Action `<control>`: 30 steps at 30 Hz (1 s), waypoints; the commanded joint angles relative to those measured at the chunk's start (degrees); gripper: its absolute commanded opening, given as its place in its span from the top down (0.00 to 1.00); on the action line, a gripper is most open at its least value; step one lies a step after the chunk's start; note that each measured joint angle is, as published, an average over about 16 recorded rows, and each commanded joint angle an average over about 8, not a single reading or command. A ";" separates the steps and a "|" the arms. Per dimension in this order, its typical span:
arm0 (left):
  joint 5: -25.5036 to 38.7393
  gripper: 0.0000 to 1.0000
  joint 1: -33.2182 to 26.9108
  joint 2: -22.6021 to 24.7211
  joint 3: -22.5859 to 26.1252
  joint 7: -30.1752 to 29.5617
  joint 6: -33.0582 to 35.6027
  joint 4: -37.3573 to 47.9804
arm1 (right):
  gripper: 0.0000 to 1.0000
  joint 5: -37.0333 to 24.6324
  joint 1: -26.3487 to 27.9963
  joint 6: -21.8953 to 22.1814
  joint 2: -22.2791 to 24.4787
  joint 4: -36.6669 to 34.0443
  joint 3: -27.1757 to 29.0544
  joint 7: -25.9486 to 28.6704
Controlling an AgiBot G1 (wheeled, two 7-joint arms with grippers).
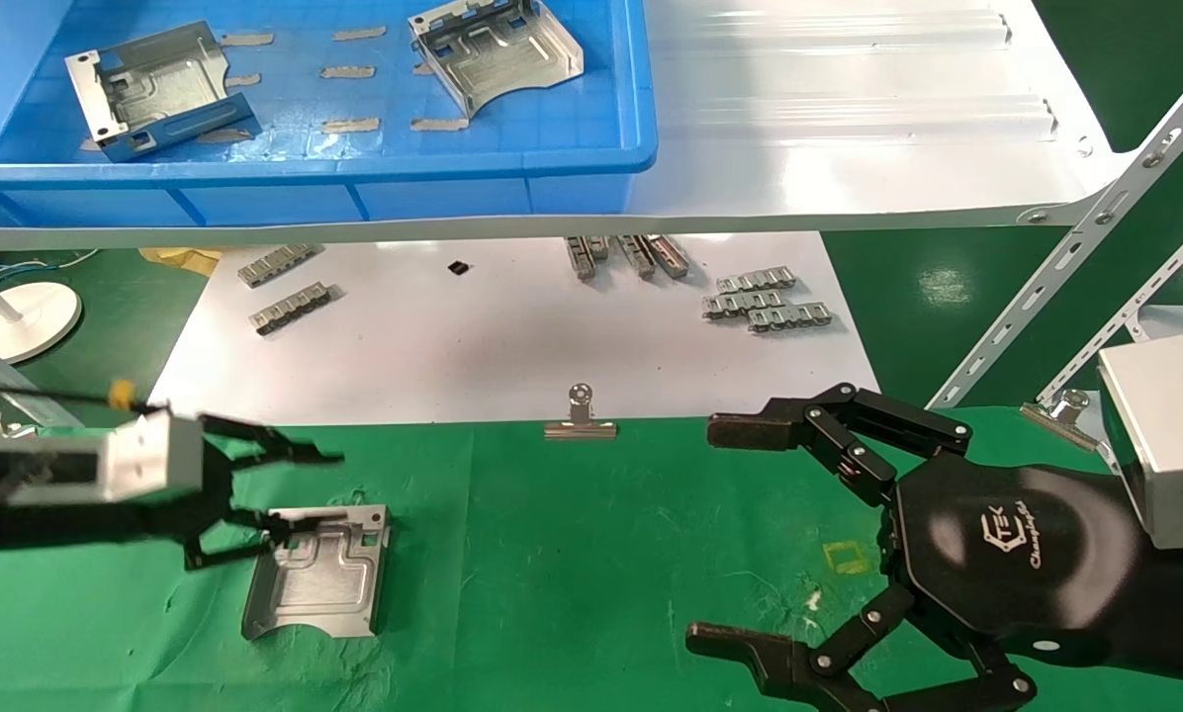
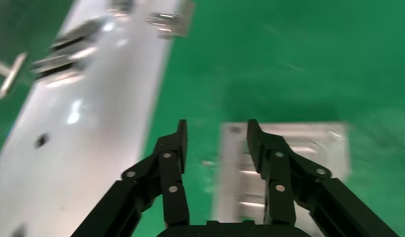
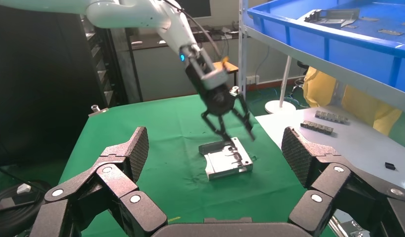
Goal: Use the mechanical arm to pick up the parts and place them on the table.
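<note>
One silvery part point(image 1: 319, 578) lies flat on the green table point(image 1: 572, 554), at the left. My left gripper point(image 1: 290, 487) hovers open just over that part's edge nearest the white sheet and holds nothing. In the left wrist view the open gripper point(image 2: 216, 127) straddles one side edge of the part point(image 2: 299, 148), one finger over the metal and one over the cloth. The right wrist view shows the left gripper point(image 3: 229, 123) above the part point(image 3: 229, 160). Two more parts point(image 1: 156, 89) point(image 1: 498, 54) lie in the blue bin point(image 1: 354, 173). My right gripper point(image 1: 720, 534) is open and empty at the lower right.
The bin stands on a glossy white shelf point(image 1: 849, 119). Below it a white sheet point(image 1: 512, 336) carries grey link strips point(image 1: 765, 302) point(image 1: 290, 307). A silver clip point(image 1: 580, 420) holds the cloth's far edge. A yellow mark point(image 1: 846, 557) lies near the right gripper.
</note>
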 commanded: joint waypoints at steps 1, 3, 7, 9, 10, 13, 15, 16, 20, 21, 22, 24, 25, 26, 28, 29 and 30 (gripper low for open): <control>-1.17 0.00 -0.76 -0.07 -0.65 -2.33 0.88 1.37 | 0.00 0.00 0.00 0.00 0.00 0.00 0.00 0.00; -1.96 0.00 -0.94 0.16 -1.08 -3.99 1.04 1.92 | 0.00 0.00 0.00 0.00 0.00 0.00 0.00 0.00; -2.94 0.00 -0.78 0.84 -1.57 -5.67 1.28 2.43 | 0.00 0.00 0.00 0.01 0.00 -0.01 0.00 0.00; -3.13 0.00 -0.72 0.99 -1.65 -5.86 1.36 2.54 | 0.00 0.00 -0.01 0.02 0.00 -0.01 0.00 0.00; -3.23 0.00 -0.68 1.07 -1.70 -5.99 1.41 2.60 | 0.00 0.01 -0.01 0.02 0.00 -0.01 0.00 0.00; -3.20 0.00 -0.62 1.03 -1.69 -5.82 1.39 2.48 | 0.00 0.01 -0.01 0.02 0.00 -0.01 0.00 -0.01; -3.09 0.00 -0.63 0.92 -1.64 -5.68 1.33 2.37 | 0.00 0.01 0.00 0.02 0.00 -0.01 0.00 -0.01; -3.05 0.00 -0.63 0.88 -1.63 -5.65 1.32 2.33 | 0.00 0.01 0.00 0.02 0.00 -0.01 0.00 -0.01; -3.11 0.00 -0.36 0.64 -1.77 -5.92 1.23 1.65 | 0.00 0.00 0.00 0.02 0.00 -0.01 0.00 -0.01; -3.24 0.00 -0.16 0.54 -1.91 -6.18 1.19 1.24 | 0.00 0.01 0.00 0.02 0.00 -0.02 0.00 -0.01; -3.42 0.00 0.11 0.40 -2.10 -6.54 1.15 0.69 | 0.00 0.01 0.00 0.01 0.00 -0.02 0.00 -0.01; -4.01 0.00 0.90 0.08 -2.66 -7.62 1.06 -0.84 | 0.00 0.01 0.00 0.02 0.00 -0.02 0.00 -0.01; -4.35 0.00 1.37 -0.13 -2.99 -8.26 0.99 -1.76 | 0.00 0.01 0.00 0.02 0.00 -0.02 0.00 -0.01; -4.73 0.00 1.90 -0.36 -3.36 -8.98 0.91 -2.82 | 0.00 0.01 0.00 0.01 0.00 -0.02 0.00 -0.01; -5.57 0.00 3.06 -0.88 -4.18 -10.56 0.73 -5.12 | 0.00 0.01 0.00 0.01 0.00 -0.02 0.00 -0.01; -6.00 0.00 3.66 -1.14 -4.60 -11.37 0.64 -6.31 | 0.00 0.01 0.00 0.01 0.00 -0.02 0.00 -0.01; -6.44 0.00 4.26 -1.41 -5.02 -12.19 0.55 -7.50 | 0.00 0.01 0.00 0.01 0.00 -0.02 0.00 -0.01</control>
